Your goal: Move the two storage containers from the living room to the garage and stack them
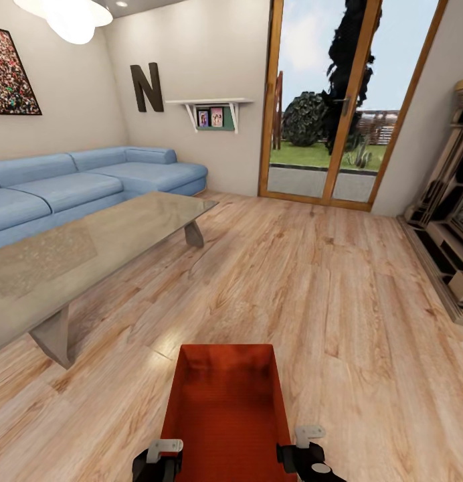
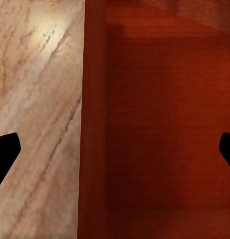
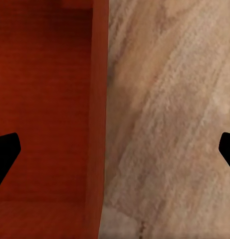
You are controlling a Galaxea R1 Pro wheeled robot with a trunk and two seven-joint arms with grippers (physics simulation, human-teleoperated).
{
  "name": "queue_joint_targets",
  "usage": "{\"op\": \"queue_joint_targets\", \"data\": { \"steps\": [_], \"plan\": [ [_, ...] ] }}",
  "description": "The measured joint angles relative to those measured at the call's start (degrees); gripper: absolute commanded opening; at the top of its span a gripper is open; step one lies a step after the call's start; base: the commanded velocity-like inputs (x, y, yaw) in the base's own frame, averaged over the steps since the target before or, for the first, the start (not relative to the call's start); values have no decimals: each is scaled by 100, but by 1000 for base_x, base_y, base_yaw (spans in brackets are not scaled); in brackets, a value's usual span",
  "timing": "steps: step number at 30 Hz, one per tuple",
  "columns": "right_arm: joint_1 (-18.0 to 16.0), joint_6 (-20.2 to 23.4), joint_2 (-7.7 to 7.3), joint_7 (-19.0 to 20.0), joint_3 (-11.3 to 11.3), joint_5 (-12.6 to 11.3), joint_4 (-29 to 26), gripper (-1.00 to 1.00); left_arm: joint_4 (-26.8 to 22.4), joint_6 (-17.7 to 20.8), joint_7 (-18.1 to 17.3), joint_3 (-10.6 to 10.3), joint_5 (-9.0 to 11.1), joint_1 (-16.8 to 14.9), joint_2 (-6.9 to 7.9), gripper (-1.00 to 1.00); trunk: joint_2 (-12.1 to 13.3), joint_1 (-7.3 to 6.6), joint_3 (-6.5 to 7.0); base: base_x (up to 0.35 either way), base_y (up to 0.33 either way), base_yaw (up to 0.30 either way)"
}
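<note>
Living-room light wood plank floor (image 1: 338, 294), blue sectional sofa (image 1: 91, 181) and low glass table (image 1: 91, 248) marked an early stage: nothing had reached the garage. One red-orange open-top plastic storage container (image 1: 221, 408) sat between the left gripper (image 1: 156, 462) and right gripper (image 1: 302, 455). Both jaws stood wide open, each straddling a side wall, ungripped.

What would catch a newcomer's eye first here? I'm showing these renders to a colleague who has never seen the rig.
The red-orange storage container stands out first, low in the head view between the left gripper and right gripper, each open astride a side wall. Next comes the long blue sofa along the left wall behind the glass table. The glass doors straight ahead draw the eye too, with greenery outside.
</note>
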Motion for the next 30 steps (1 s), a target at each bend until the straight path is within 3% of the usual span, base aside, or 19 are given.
{"op": "queue_joint_targets", "data": {
  "steps": [8, 15, 30],
  "plan": [
    [0, 0, 0, 0, 0, -1, 0, 100, 0, -1, 0, 0, 0, 1, 3, 100, 0, 0, 0, 0, 0, 0],
    [0, 0, 0, 0, 3, -1, 0, 100, -8, -7, 0, 1, 8, 1, 106, 100, 0, 0, 0, 0, 0, 0],
    [0, 0, 0, 0, 0, -1, 0, 100, -9, -8, 0, 0, 9, 1, 123, 100, 0, 0, 0, 0, 0, 0]
  ]
}}
